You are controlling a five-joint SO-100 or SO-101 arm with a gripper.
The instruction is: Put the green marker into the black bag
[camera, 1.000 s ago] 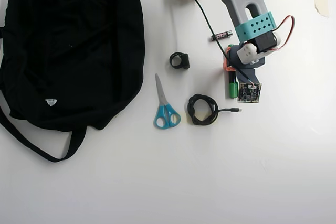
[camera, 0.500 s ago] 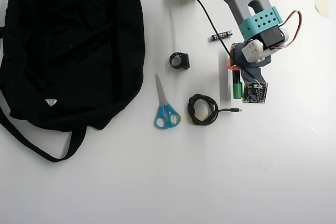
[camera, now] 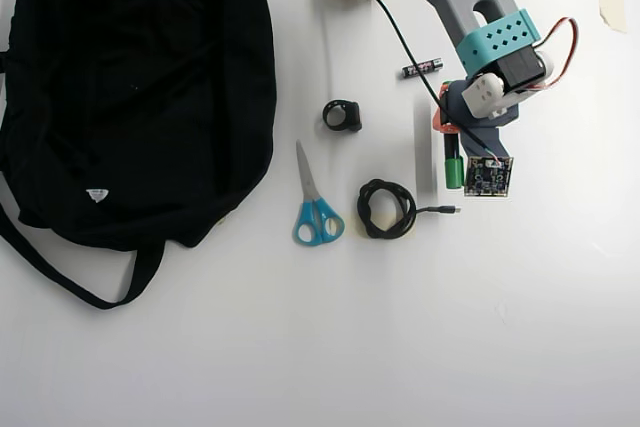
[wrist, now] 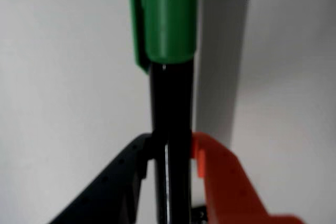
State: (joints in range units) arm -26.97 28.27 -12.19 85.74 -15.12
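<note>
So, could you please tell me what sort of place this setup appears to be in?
Probably a hobbyist or lab tabletop: a plain white table with tape scraps, a 3D-printed grey and teal robot arm with exposed wiring, and test objects like blue-handled scissors and a large soft black fabric bag.

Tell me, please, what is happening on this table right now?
The arm's end effector is closed around the black barrel of the green marker, black finger on one side, orange finger on the other. In the overhead view the marker sits right of the coiled cable, and the black bag lies far to the left, with the scissors between them.
</note>
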